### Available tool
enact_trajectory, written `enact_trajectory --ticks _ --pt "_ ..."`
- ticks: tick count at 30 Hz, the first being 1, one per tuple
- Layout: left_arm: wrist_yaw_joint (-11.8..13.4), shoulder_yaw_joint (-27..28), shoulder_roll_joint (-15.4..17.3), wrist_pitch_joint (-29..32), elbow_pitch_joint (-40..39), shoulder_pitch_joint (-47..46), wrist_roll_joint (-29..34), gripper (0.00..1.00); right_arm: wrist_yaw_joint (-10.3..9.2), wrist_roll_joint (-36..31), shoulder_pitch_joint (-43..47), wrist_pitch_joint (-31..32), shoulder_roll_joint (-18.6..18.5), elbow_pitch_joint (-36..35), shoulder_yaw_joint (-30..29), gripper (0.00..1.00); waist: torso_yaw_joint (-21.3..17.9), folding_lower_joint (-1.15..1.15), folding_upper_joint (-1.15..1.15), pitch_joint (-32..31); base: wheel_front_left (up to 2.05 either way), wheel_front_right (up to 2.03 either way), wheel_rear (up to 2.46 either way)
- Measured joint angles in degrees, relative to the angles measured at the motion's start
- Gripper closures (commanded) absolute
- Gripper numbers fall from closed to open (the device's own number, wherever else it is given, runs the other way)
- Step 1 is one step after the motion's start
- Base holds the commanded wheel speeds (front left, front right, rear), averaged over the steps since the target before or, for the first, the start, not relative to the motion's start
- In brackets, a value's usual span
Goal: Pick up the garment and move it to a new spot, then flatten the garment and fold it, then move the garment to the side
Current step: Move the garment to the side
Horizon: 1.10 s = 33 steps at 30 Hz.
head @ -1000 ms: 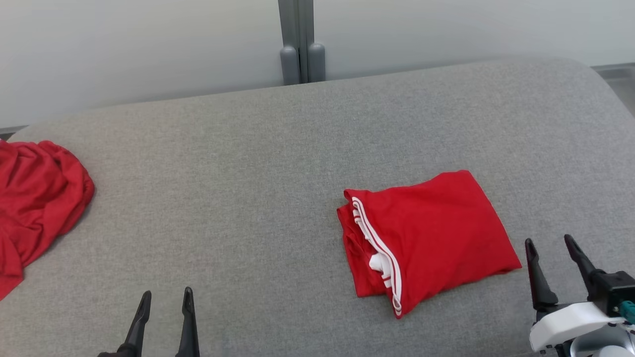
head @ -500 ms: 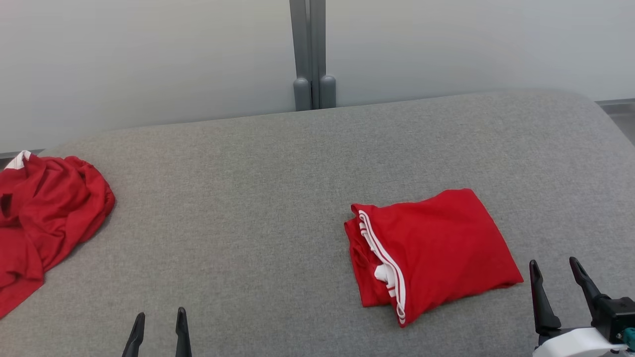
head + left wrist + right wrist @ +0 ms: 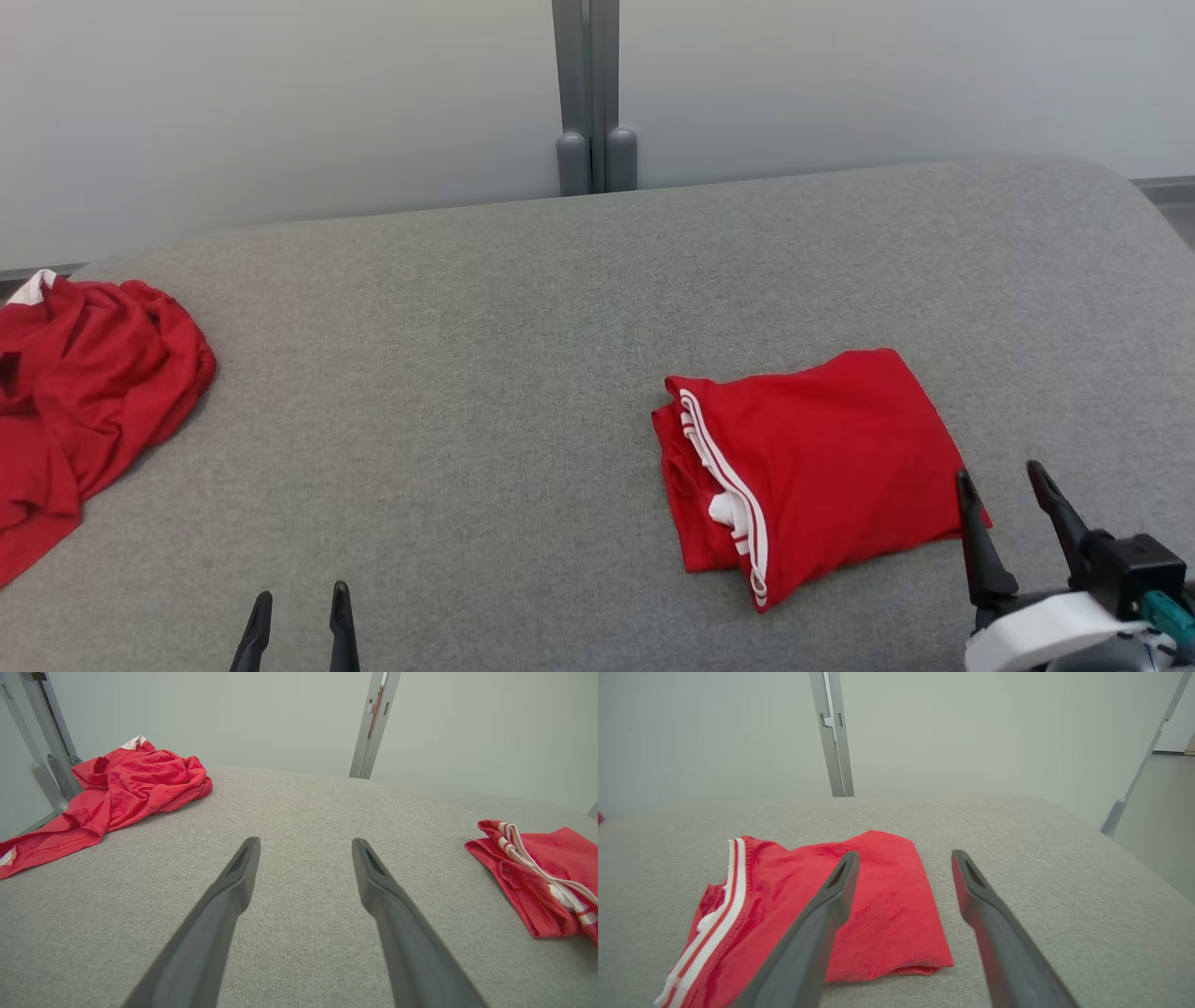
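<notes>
A folded red garment (image 3: 822, 467) with white-striped trim lies on the grey table's right half, and appears too in the left wrist view (image 3: 551, 872) and the right wrist view (image 3: 878, 905). A second red garment (image 3: 93, 392) lies crumpled at the table's far left edge (image 3: 126, 788). My right gripper (image 3: 999, 471) hovers open at the folded garment's near right corner, its left finger over the cloth (image 3: 905, 854), holding nothing. At the bottom left my left gripper (image 3: 301, 597) is open over bare table (image 3: 304, 841), between the two garments.
The grey fabric-covered table (image 3: 467, 373) has rounded far corners and ends at a pale wall. A grey metal post (image 3: 596, 93) stands behind the middle of its far edge. Another slanted post (image 3: 1134, 779) stands off the table's right side.
The head camera tilted, shifting the whole picture down. My right gripper has moved left, so its left finger now overlaps the folded garment's corner. Both garments lie as before.
</notes>
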Motion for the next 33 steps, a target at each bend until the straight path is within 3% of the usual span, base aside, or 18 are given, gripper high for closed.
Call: enact_trajectory --ticks 3,9,13,17,23,24,25,33 --pt "0.0 -0.3 0.0 0.0 0.1 -0.1 -0.1 0.00 0.04 4.3 -3.8 0.5 -1.8 4.2 1.7 0.00 -0.2 0.00 0.00 0.8 0.00 0.00 0.00" --pt "-0.3 -1.3 0.0 0.0 0.0 -2.6 -0.1 0.00 0.04 14.3 -17.4 16.7 -7.9 10.2 5.3 0.00 -0.5 0.00 0.00 3.7 0.00 0.00 0.00" --pt "-1.0 -2.3 0.0 0.0 1.2 -4.5 0.1 0.00 0.00 16.9 -23.5 26.2 -10.9 16.8 8.4 0.00 -0.2 0.00 0.00 6.1 0.00 0.00 0.00" --pt "-1.3 -2.7 0.0 0.0 1.8 -5.9 -0.1 0.00 0.01 17.0 -27.7 30.2 -12.1 23.4 9.8 0.00 0.9 0.00 0.00 7.6 0.00 0.00 0.00" --pt "-1.6 -2.6 0.0 0.0 1.9 -6.7 0.2 0.00 -0.02 18.1 -31.4 33.5 -9.6 32.2 11.3 0.00 2.6 0.00 0.00 9.3 0.00 0.00 0.00" --pt "-1.6 -2.6 0.0 0.0 1.9 -6.7 0.3 0.00 -0.02 19.1 -31.9 33.7 -9.3 32.7 11.5 0.66 2.7 0.00 0.00 9.5 0.00 0.00 0.00" --pt "-1.7 -2.6 0.0 0.0 1.8 -6.7 0.4 0.00 -0.02 21.1 -32.6 33.7 -9.1 33.2 11.4 1.00 2.9 0.00 0.00 9.7 0.00 0.00 0.00" --pt "-1.7 -1.8 0.0 0.0 0.7 -7.8 0.6 0.00 0.03 24.0 -36.5 27.6 -8.9 33.5 14.2 1.00 1.0 0.00 0.00 10.8 0.00 0.00 0.00"
